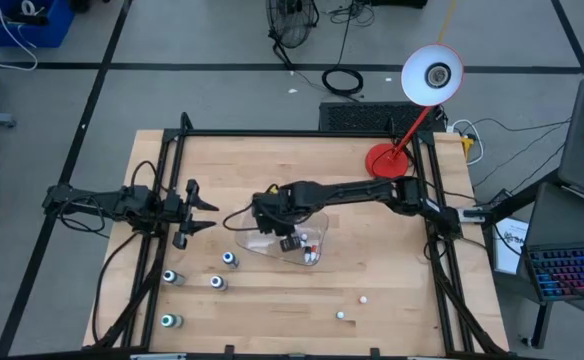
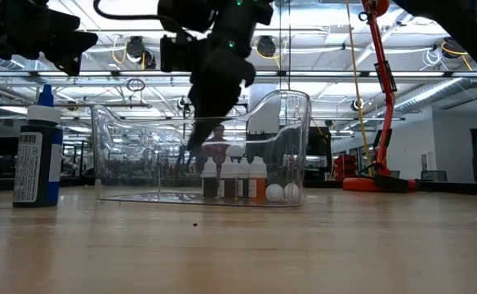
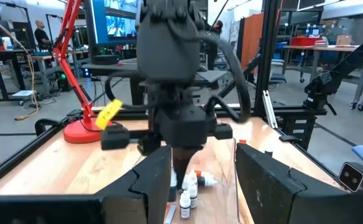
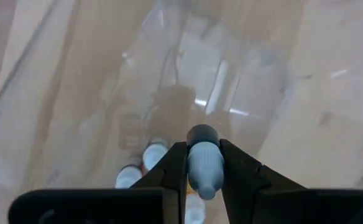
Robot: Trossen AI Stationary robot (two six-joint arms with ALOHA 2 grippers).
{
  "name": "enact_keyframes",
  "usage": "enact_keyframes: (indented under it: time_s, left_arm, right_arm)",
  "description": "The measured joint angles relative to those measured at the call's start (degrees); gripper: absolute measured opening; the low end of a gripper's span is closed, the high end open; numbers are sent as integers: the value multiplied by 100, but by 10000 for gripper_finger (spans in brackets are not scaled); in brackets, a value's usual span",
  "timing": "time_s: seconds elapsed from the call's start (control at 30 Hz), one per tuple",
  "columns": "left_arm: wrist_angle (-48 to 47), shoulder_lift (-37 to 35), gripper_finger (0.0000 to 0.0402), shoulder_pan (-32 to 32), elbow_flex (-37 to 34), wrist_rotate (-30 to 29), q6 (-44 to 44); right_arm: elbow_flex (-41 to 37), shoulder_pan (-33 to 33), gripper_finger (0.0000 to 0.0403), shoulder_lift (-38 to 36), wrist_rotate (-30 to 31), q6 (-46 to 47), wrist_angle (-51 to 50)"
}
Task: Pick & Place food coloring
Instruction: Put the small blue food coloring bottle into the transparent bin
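From overhead, the left gripper (image 1: 204, 212) is waiting at the table's left side with fingers apart, and four small bottles (image 1: 230, 259) are standing loose below it. Only the right wrist camera is showing the right gripper (image 4: 204, 163) clamping a bottle (image 4: 204, 163) above the clear tray (image 1: 317, 232). At table level, four bottles (image 2: 234, 178) are lining up inside that tray.

Red desk lamp (image 1: 412, 110), clear tray (image 1: 317, 240)

I saw the clear tray (image 1: 317, 236) at frame centre, four bottles (image 1: 217, 283) lower left, red lamp (image 1: 383, 159) upper right.
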Motion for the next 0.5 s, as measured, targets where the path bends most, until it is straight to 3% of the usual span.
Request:
enact_keyframes:
  time_s: [0.5]
  left_arm:
    - [0, 0, 182, 1, 0, 0, 0]
  right_arm:
    - [-596, -84, 60, 2, -4, 147, -17]
